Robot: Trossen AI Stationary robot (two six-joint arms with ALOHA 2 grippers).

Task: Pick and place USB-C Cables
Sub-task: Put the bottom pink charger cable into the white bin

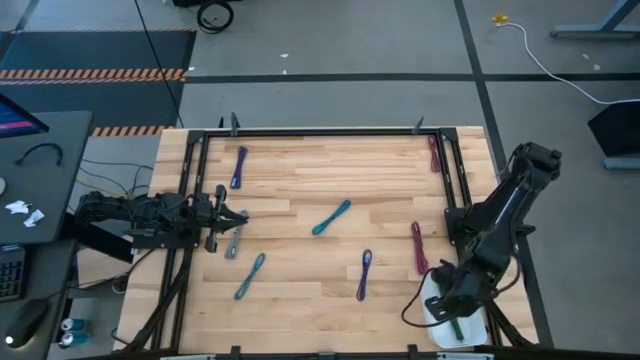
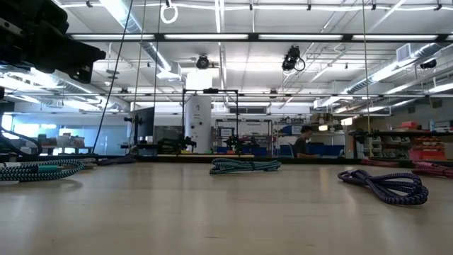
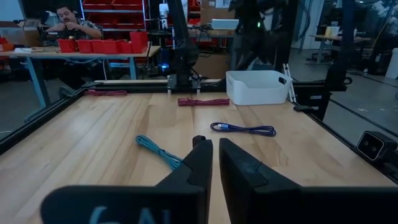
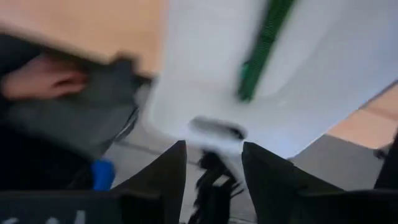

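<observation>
Several bundled cables lie flat on the wooden table: a purple one [image 1: 239,167], a teal one [image 1: 331,217], a grey one [image 1: 235,243], a teal-blue one [image 1: 250,275], another purple one [image 1: 365,274] and two dark red ones [image 1: 419,248] [image 1: 434,153]. A green cable [image 1: 458,325] [image 4: 261,50] lies inside the white bin [image 1: 440,300]. My right gripper [image 1: 452,305] [image 4: 214,155] hovers over that bin, open and holding nothing. My left gripper [image 1: 232,218] [image 3: 215,155] is shut and empty at the table's left edge, just beyond the grey cable.
A black metal frame [image 1: 330,131] runs round the tabletop. The white bin [image 3: 258,87] stands at the near right corner. A desk with a keyboard and mouse [image 1: 20,270] stands left of the table. People sit in the room beyond [image 3: 71,25]. A teal cable lies mid-table.
</observation>
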